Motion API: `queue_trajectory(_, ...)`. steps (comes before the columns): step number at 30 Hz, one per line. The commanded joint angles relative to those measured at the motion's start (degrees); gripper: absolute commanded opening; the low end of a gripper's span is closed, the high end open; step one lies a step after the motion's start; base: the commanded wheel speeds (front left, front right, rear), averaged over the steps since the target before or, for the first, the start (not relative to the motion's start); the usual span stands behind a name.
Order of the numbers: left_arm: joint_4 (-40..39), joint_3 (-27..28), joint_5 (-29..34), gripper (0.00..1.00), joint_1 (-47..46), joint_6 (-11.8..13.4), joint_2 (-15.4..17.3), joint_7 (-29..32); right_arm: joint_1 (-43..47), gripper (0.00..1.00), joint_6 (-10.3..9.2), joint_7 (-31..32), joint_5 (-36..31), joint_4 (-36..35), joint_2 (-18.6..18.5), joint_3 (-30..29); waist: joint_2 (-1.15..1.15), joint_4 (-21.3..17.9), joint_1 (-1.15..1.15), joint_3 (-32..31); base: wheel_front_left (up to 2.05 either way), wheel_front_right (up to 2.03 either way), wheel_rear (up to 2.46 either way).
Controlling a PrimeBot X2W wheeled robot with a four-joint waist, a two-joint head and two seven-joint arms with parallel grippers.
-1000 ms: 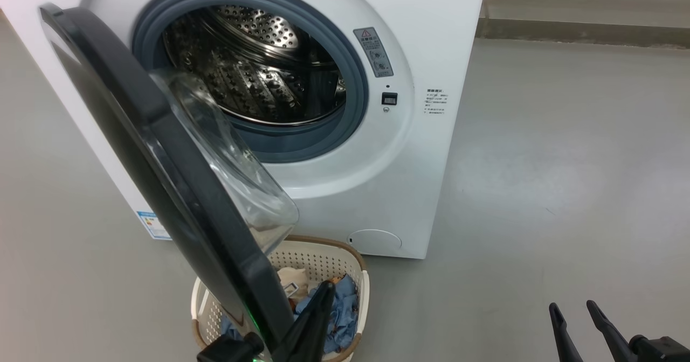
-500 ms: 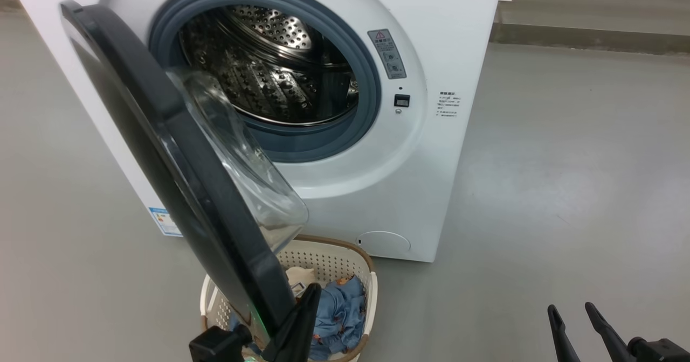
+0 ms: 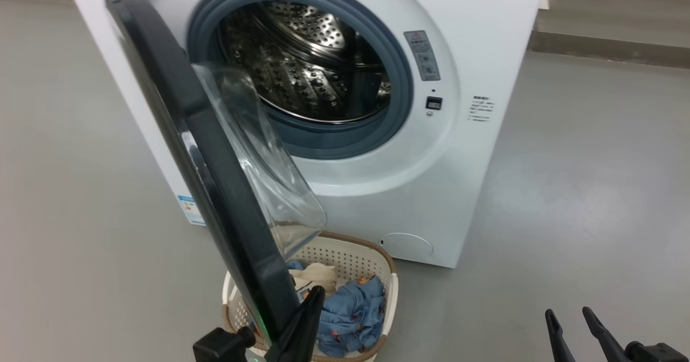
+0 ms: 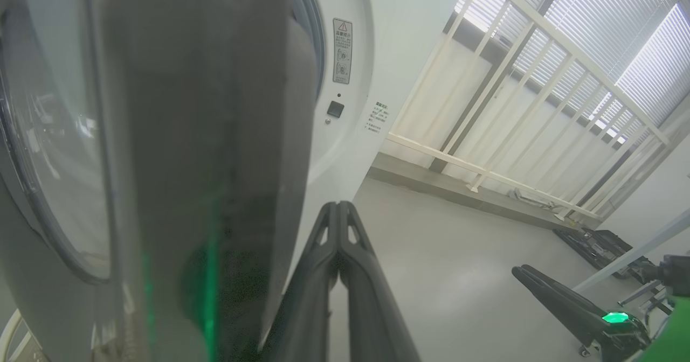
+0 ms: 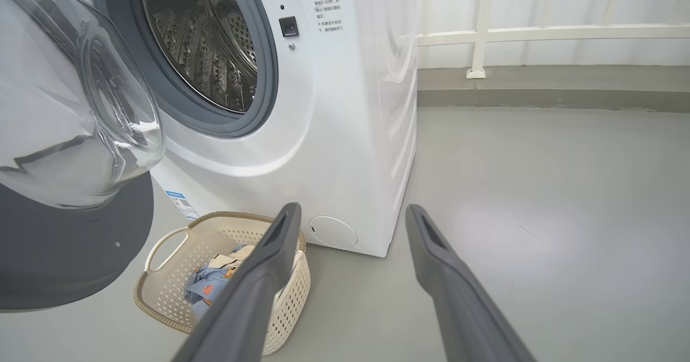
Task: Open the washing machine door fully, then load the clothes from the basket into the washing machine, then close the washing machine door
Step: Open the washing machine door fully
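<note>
The washing machine door (image 3: 226, 200) stands swung out from its hinge on the left of the washing machine (image 3: 485, 39), roughly edge-on to the head view. Its free lower edge hangs over the left part of the basket (image 3: 350, 254). The left hand (image 3: 317, 296) sits just beside that edge on the door's inner side, fingers pressed together with nothing between them; whether it touches the rim cannot be told. The right hand (image 3: 567, 312) hovers low on the right with its fingers spread wide and empty, over bare floor (image 3: 566, 162). That grey floor runs open and smooth to the right of the machine as far as a low step below a white railing (image 5: 539, 30). The drum (image 3: 312, 65) mouth is open toward the right, while the door's glass bowl (image 3: 269, 173) bulges into the space on its left. The basket stands on the floor close in front of the machine's lower front, near a round hatch cover (image 3: 407, 243). The door has a glossy black rim, a matte dark grey inner face and a clear domed bowl. The drum is perforated polished steel, ringed by a thick grey rubber gasket (image 3: 345, 141), and the cabinet is smooth, white and boxy with a blue label (image 3: 190, 211) at its lower left corner. The basket is cream plastic pierced with small holes, under a brown woven-look rim. The clothes (image 3: 350, 313) lie crumpled inside it, soft blue cloth with small orange prints, and a cream garment (image 3: 318, 273) lies behind them.
</note>
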Motion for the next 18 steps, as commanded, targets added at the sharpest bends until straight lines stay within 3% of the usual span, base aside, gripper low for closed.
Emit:
queue_trajectory(1, -1.41, 3.63, 0.71, 0.00, -2.24, 1.26, 1.39, -0.71, -0.53, 1.00, 0.10, -0.70, 0.00, -1.44, -0.84, 1.56, 0.00, 1.18, 0.00, -0.08, 0.00, 0.00, 0.00)
queue_trajectory(18, -5.05, 3.25, 2.00, 0.00, -0.99, 3.41, 2.95, 0.19, -0.57, 1.00, 0.10, -0.70, -0.04, -1.45, -0.36, 2.10, 0.00, 6.86, 0.00, -0.33, 0.00, 0.00, 0.00)
